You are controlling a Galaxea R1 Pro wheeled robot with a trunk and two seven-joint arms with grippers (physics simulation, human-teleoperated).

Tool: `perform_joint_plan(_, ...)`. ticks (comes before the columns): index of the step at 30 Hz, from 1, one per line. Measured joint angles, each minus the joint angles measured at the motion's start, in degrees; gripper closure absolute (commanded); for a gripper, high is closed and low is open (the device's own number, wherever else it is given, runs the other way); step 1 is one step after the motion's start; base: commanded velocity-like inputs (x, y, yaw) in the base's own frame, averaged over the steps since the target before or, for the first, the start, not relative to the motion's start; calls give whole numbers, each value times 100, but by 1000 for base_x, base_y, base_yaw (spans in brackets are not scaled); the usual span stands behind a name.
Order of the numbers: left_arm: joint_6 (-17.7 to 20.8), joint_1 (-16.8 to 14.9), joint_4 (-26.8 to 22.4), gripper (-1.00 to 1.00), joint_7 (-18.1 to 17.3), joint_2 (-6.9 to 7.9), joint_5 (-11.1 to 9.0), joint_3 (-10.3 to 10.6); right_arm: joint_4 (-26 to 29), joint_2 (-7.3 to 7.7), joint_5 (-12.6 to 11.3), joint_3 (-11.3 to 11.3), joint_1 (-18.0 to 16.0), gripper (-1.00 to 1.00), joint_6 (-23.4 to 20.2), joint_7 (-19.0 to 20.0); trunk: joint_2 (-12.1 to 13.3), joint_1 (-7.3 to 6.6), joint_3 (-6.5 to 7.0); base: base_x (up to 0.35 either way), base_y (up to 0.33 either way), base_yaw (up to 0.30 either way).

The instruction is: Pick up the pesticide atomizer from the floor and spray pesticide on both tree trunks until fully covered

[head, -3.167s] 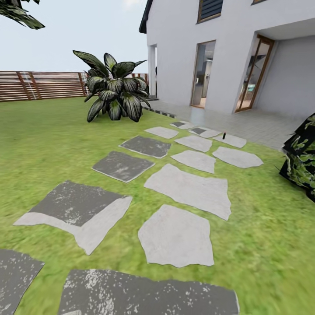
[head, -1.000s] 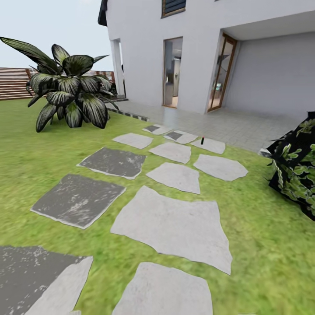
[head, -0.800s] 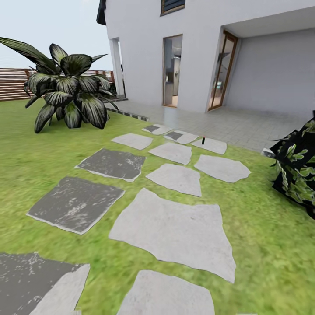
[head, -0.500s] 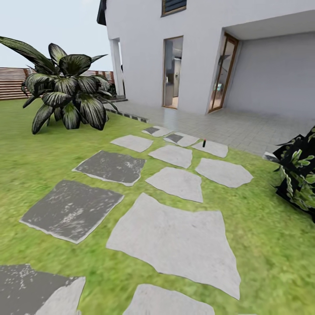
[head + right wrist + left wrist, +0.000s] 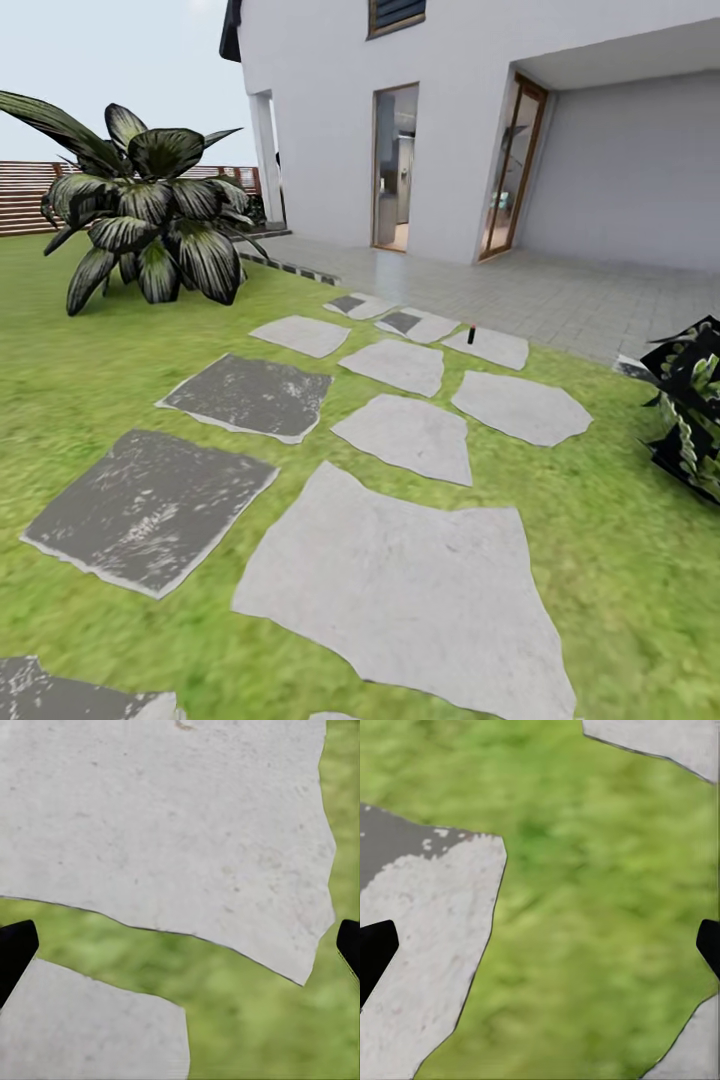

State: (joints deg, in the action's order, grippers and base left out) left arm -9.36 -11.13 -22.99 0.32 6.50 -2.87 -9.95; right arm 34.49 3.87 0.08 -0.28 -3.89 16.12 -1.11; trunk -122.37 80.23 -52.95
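A small dark upright object with a reddish top, the pesticide atomizer (image 5: pixel 471 333), stands far ahead on a pale stepping stone (image 5: pixel 490 347) near the patio. The trees and their trunks are out of view. In the left wrist view my left gripper (image 5: pixel 540 952) is open, its black fingertips (image 5: pixel 373 949) wide apart over grass and a stone's edge. My right gripper (image 5: pixel 180 949) is open too, hanging over pale stone slabs with nothing between its fingers.
Grey stepping stones (image 5: pixel 400 590) lead across the lawn (image 5: pixel 90 360) to a tiled patio (image 5: pixel 560 295) and a white house (image 5: pixel 450 120). A broad-leafed plant (image 5: pixel 150 215) stands at the left, a leafy shrub (image 5: pixel 695 410) at the right, a slatted fence (image 5: pixel 25 195) behind.
The whole view has advanced along the stone path and turned right since the oldest frame. Stones slide toward the bottom edge and the atomizer looks slightly nearer.
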Motion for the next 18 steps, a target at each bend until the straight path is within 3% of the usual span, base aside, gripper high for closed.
perform_joint_plan(12,-3,0,0,-100,0,7,-6,0,0,0,0,0,1,-100,5,0,0,0,0,335,0,-6)
perform_joint_plan(18,-4,-1,0,-100,0,8,-6,0,1,0,0,-1,2,-100,-1,0,0,0,0,335,0,-158)
